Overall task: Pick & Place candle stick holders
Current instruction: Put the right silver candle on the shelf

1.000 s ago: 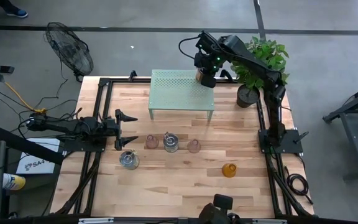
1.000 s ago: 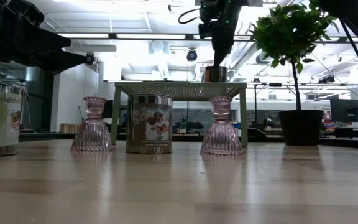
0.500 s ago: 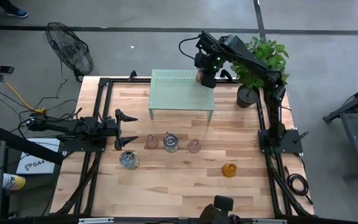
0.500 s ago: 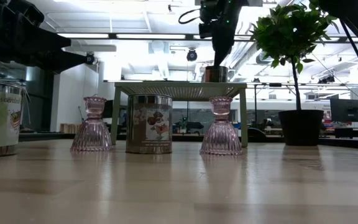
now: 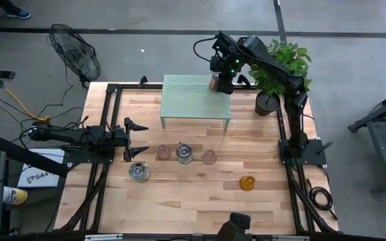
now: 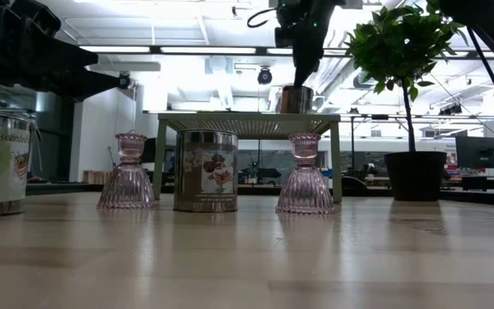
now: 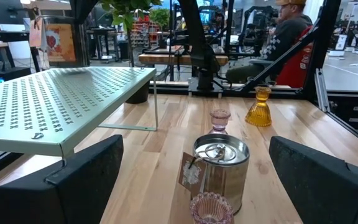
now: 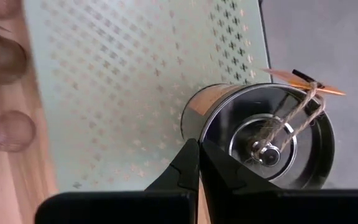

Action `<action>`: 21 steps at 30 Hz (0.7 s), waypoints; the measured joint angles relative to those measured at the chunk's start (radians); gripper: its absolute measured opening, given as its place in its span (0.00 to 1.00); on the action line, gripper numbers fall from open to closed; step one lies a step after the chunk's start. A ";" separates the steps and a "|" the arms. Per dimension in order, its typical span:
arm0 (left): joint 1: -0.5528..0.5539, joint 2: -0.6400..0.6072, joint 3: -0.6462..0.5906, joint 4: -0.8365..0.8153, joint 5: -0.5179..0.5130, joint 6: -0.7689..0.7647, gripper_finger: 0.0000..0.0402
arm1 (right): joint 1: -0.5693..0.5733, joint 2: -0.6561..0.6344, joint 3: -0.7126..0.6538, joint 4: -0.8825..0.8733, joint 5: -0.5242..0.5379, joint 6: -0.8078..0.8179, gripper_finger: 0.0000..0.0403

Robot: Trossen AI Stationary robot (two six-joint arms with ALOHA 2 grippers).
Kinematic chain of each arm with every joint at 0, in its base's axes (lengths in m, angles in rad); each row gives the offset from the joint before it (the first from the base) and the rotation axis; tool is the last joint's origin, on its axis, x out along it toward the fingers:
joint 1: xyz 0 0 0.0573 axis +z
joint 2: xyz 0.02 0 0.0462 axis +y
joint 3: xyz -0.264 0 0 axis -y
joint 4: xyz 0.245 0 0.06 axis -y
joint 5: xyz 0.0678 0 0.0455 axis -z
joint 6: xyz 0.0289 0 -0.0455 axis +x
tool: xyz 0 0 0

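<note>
A silvery tin holder point(image 5: 214, 82) is at the far right corner of the pale green perforated stand point(image 5: 193, 100); it also shows in the low view point(image 6: 295, 99). My right gripper point(image 8: 197, 149) is shut right over it, fingers pointing down. On the table stand two silvery tins point(image 5: 139, 172) point(image 5: 184, 154), two pink glass holders point(image 5: 163, 152) point(image 5: 209, 156) and an amber glass one point(image 5: 247, 183). My left gripper point(image 5: 136, 139) is open and empty at the table's left, level, facing the row. My right gripper comes from above with its shut fingertips point(image 8: 191, 163) at the near rim of the tin's lid point(image 8: 211, 127). They hold it. The tin is lifted slightly at the stand's corner, its tagged string on the lid knob.
A dark plant pot point(image 5: 267, 104) with a leafy plant stands right of the stand. A fan point(image 5: 76, 57) stands off the table's far left corner. A seated person point(image 7: 288, 28) shows beyond the table's right side. Bare wood lies along the near edge.
My right gripper has shifted a little up and toward the table's far edge over the stand's corner, staying shut. The held tin shows a little more from above.
</note>
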 joint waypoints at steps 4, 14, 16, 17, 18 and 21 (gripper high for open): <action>0.000 0.000 0.000 0.000 0.000 0.000 0.99 | 0.001 0.000 0.004 -0.002 -0.005 0.004 0.00; 0.000 0.000 0.000 0.000 0.000 0.000 0.99 | 0.001 0.000 -0.002 -0.007 -0.003 0.009 0.00; 0.000 0.000 0.000 0.000 0.000 0.000 0.99 | 0.000 0.000 -0.003 -0.009 -0.004 0.011 0.00; 0.000 0.000 0.000 0.000 -0.001 0.000 0.99 | 0.001 0.000 -0.003 -0.009 -0.003 0.011 0.00; 0.000 0.000 0.000 0.000 -0.001 0.000 0.99 | 0.001 0.000 -0.003 -0.008 0.000 0.011 0.00; 0.000 0.000 0.000 0.000 -0.001 0.000 0.99 | 0.000 0.000 -0.003 -0.007 0.003 0.011 0.00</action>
